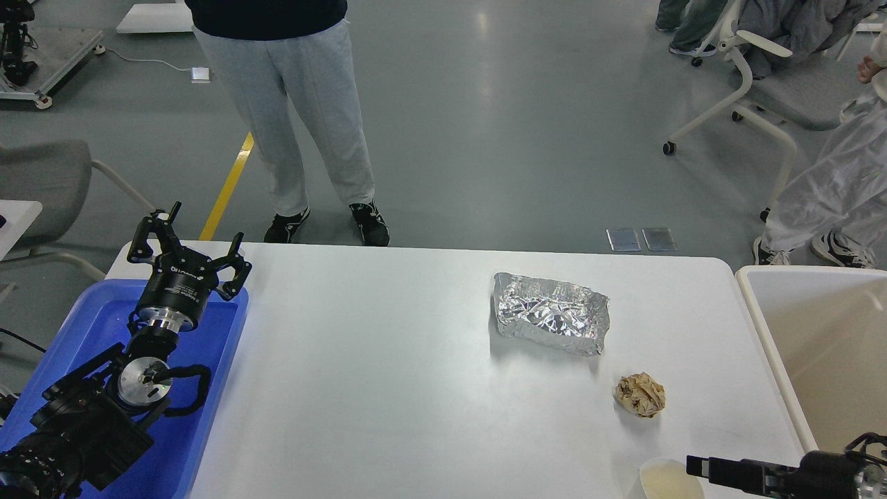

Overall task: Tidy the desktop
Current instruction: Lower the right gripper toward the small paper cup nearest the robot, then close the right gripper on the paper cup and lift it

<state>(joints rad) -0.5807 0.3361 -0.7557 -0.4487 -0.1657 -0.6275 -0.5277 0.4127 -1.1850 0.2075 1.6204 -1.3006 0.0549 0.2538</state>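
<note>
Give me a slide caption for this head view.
Left claw open above blue tray; foil tray, crumpled paper ball and cup remain on the desktop.

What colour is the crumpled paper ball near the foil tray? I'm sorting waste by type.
Tan-brown with pale creases; the paper ball shows best in the head view.

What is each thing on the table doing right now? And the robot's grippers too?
foil tray: crinkled, open side up, resting on the desktop.
paper ball: crumpled, lying near the foil tray, not touching it.
cup: upright at the near edge.
blue tray: at the left edge.
bin: open.
left gripper: open, holding nothing.
right gripper: cannot tell.
</note>
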